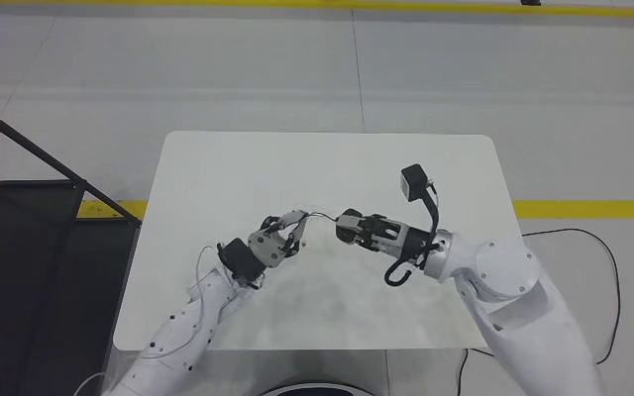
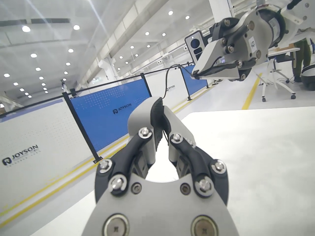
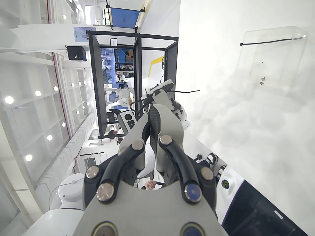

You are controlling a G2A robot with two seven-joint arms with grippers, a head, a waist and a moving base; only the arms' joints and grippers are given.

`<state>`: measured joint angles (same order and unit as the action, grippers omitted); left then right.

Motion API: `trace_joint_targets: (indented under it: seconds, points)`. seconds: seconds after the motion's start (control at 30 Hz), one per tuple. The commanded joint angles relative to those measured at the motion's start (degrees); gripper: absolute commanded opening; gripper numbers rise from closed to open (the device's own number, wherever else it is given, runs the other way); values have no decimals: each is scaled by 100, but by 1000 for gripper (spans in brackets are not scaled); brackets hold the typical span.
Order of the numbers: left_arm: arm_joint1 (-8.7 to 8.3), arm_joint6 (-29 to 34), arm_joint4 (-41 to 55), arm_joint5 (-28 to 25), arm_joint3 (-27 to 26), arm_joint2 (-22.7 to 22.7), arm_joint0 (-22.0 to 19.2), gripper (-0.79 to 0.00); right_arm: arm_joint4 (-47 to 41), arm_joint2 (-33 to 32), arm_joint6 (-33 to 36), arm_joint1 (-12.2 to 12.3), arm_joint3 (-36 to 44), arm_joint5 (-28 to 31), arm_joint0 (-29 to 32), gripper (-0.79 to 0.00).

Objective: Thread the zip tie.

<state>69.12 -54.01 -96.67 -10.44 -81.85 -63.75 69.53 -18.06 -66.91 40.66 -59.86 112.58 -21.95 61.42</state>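
1. L gripper (image 1: 295, 228): over the near-left part of the white table (image 1: 396, 297), pointing twd the other arm. Its own wrist view shows the L gripper (image 2: 160, 104) w/ fingers closed tight, pads together. A thin black strand comes out at the tips, so it has hold of the tie.
2. Zip tie (image 1: 319, 215): black and thin, held up off the table btwn the two grippers, approx mid-table. In the L wrist view the zip tie (image 2: 167, 73) rises from the L fingers, arcs over and runs into the other gripper's tips. In the R wrist view a free end of the zip tie (image 3: 189, 91) sticks out past the L gripper (image 3: 163, 87), over the table (image 3: 221, 13).
3. R gripper (image 1: 340, 224): just right of the tie, tips facing the L gripper, near but apart. Seen from the L wrist, the R gripper (image 2: 195, 74) has its fingers closed, pinching the tie at the very tips. Its own view shows the R gripper (image 3: 153, 106) closed too.
4. Second zip tie (image 3: 270, 40): black, lying straight on the table at the edge of a clear plastic sheet (image 3: 270, 62), well apart from both grippers.
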Motion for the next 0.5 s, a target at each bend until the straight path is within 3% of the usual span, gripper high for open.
trace_joint_targets:
  seconds: [0.0,0.17,0.47]
  points:
    - [11,-89,-114,221,48,22,-18,-785,54,-4,9,4,16,-8,14,-785]
    - [39,-271,-336,640,153,72,-57,-785,355,30,55,24,82,-127,31,-785]
    - [74,-430,-440,901,236,112,-99,-785,882,210,39,31,157,-394,-25,-785]
